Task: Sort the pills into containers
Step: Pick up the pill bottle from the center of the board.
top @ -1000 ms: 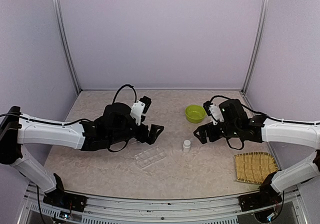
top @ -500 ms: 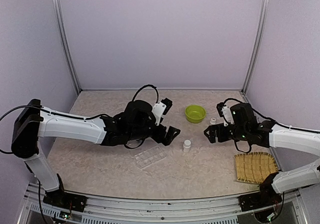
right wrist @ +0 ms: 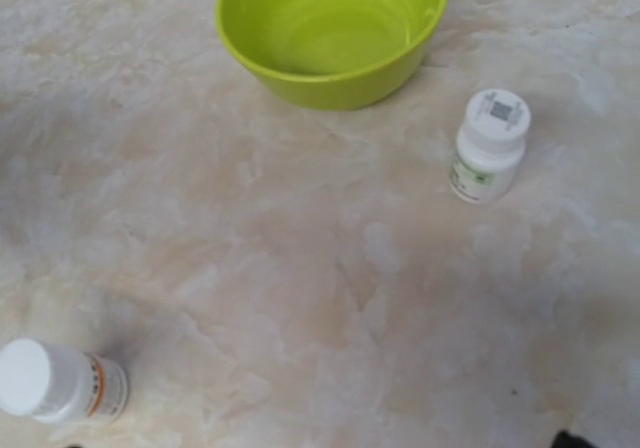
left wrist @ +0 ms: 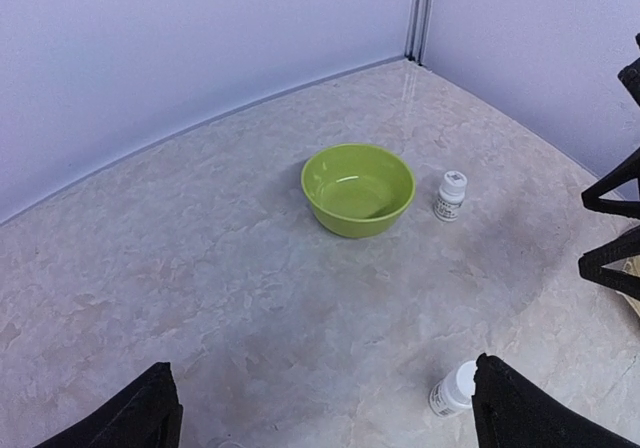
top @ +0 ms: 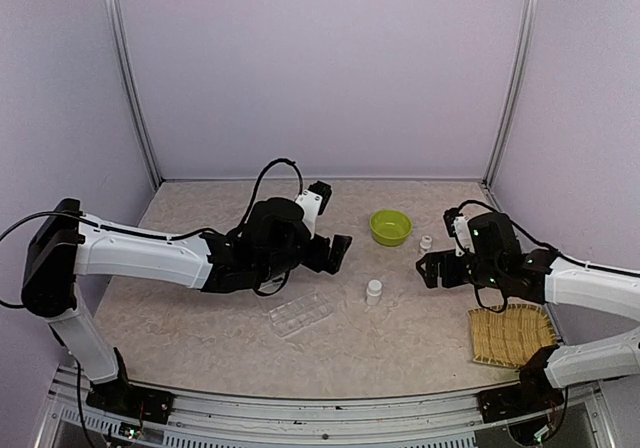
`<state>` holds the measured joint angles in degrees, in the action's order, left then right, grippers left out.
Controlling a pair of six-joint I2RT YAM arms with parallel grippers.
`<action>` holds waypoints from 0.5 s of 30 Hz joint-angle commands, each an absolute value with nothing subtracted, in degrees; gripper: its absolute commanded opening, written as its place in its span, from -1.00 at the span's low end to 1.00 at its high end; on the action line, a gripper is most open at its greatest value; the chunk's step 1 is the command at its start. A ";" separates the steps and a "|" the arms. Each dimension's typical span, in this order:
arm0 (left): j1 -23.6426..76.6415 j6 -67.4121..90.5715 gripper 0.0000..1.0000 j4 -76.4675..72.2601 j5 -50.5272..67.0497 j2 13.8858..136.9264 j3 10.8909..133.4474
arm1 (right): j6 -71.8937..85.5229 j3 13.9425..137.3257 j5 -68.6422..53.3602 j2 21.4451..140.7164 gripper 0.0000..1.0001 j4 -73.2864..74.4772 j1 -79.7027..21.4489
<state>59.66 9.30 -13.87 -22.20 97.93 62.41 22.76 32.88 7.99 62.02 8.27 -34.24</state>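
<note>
Pill box (top: 300,314), flat, clear and lidded, with its compartments in a row, lies at lower centre of the overhead view on the table (top: 190,313); individual pills are too small to make out. Just to its upper right stands a small white bottle (top: 373,290), between the box and the right gripper (top: 429,269). A second white bottle (top: 426,242) stands farther up and right, beside the lime-green bowl (top: 390,227), which sits open-side up above the centre. A woven straw mat (top: 512,333) lies at lower right, partly under the right arm. The left gripper (top: 331,220) hangs above and slightly right of the box, fingers spread wide and holding nothing; its forearm crosses the frame just upper left of the box. The right gripper, likewise spread and holding nothing, faces the nearer bottle from the right, apart from it. In the left wrist view the bowl and both bottles lie between the parted fingers. The table top is beige with a marbled pattern; pale lilac walls enclose it on three sides, with metal posts at the rear corners.
</note>
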 commanded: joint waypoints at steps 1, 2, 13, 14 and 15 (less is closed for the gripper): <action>59.90 7.95 0.98 -18.13 -20.33 98.26 63.51 | 23.72 31.75 8.85 61.52 1.00 6.72 -33.33; 59.94 7.70 0.97 -18.40 -19.44 98.93 63.86 | 23.85 31.57 8.99 61.52 1.00 6.73 -33.31; 61.21 -0.40 0.97 -17.90 -6.96 105.12 66.12 | 24.60 27.00 11.80 55.72 1.00 4.00 -32.71; 61.25 -0.83 0.97 -17.84 -6.54 105.60 66.55 | 24.87 26.83 11.56 55.24 1.00 3.96 -32.55; 61.25 -1.26 0.97 -17.65 -6.43 106.17 67.06 | 25.03 26.89 11.26 55.09 1.00 3.93 -32.48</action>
<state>60.97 2.28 -16.36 -11.16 104.40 64.90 23.75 27.64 10.39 57.06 6.42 -33.45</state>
